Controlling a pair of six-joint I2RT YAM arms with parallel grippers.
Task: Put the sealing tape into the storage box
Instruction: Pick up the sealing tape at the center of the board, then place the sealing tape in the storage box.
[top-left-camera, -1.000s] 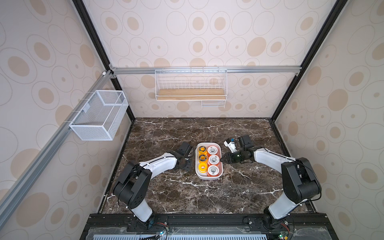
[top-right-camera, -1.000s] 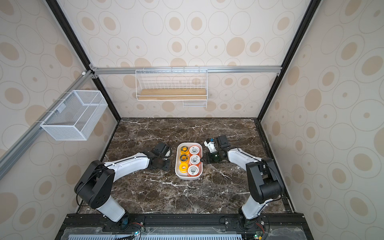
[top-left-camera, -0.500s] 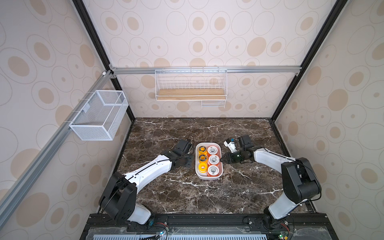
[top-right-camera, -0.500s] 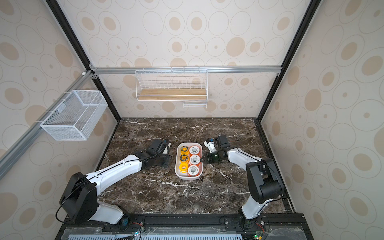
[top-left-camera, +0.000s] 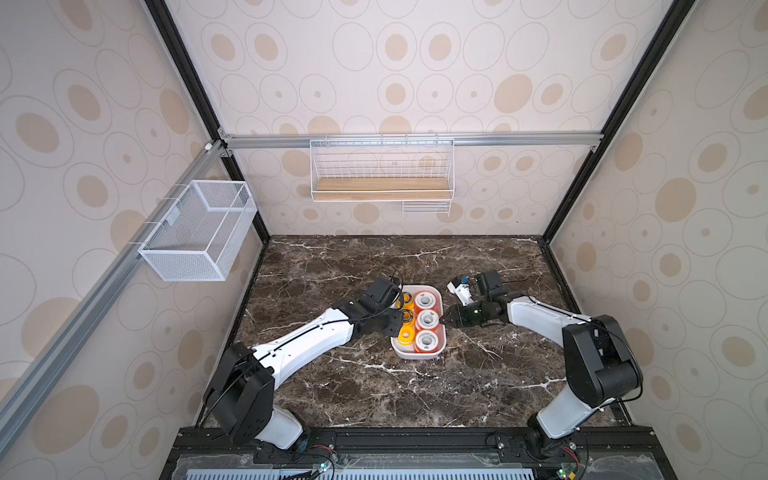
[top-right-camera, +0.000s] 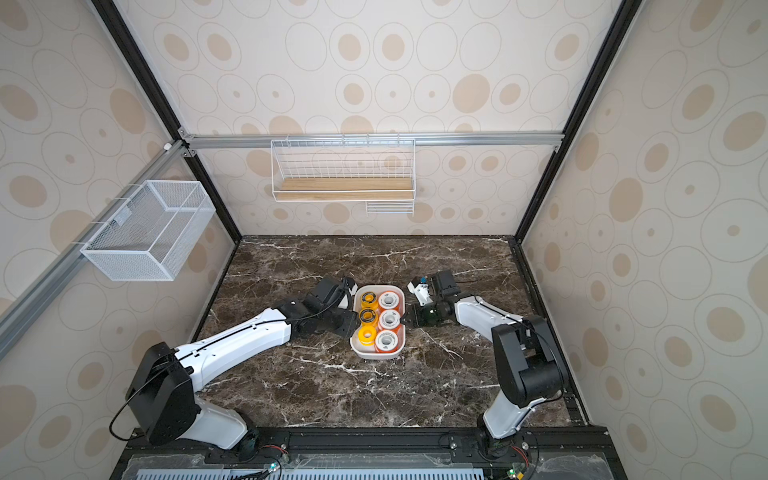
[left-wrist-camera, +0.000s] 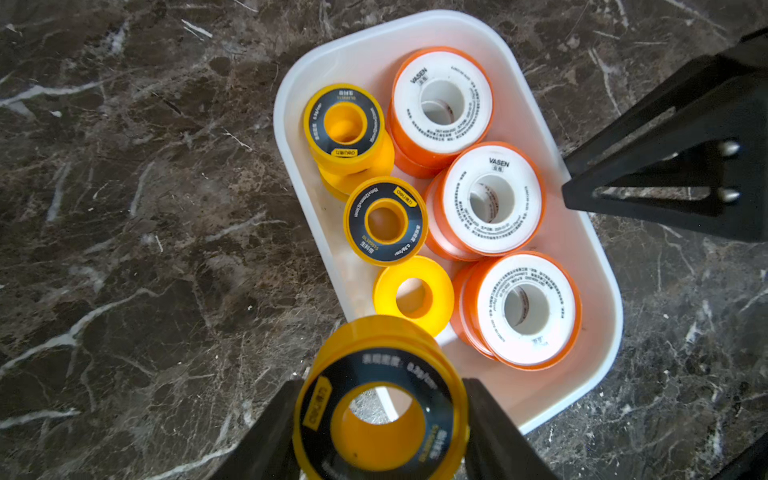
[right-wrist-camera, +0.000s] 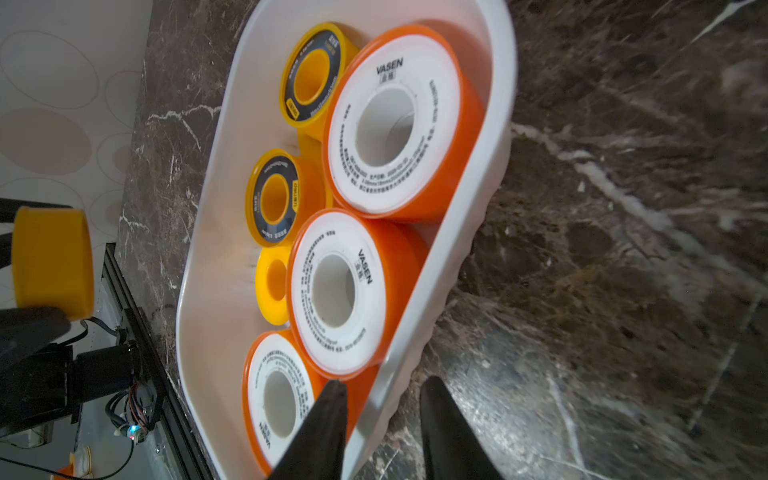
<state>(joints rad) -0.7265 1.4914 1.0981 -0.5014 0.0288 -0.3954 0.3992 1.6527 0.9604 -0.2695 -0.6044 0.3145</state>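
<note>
Orange white-faced spools (left-wrist-camera: 442, 102): 3 tops showing. Yellow dark-ringed spools (left-wrist-camera: 385, 220): 3, two in the storage box (left-wrist-camera: 598, 291), one held off its 9 o'clock rim. Plain yellow spool (left-wrist-camera: 413, 297): 1. Lower layer partly hidden, uncounted. Mesh basket (top-left-camera: 187, 262): 1. Wire rack (top-left-camera: 381, 189): 1.

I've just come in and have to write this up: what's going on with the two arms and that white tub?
The left gripper holds a yellow tape spool with a dark ringed face at the edge of the white storage box, not yet let go. The right gripper pinches the box's side wall, one finger inside and one outside, apparently steadying it. Already in the box are three orange spools in a row and yellow spools beside them, some stacked.
</note>
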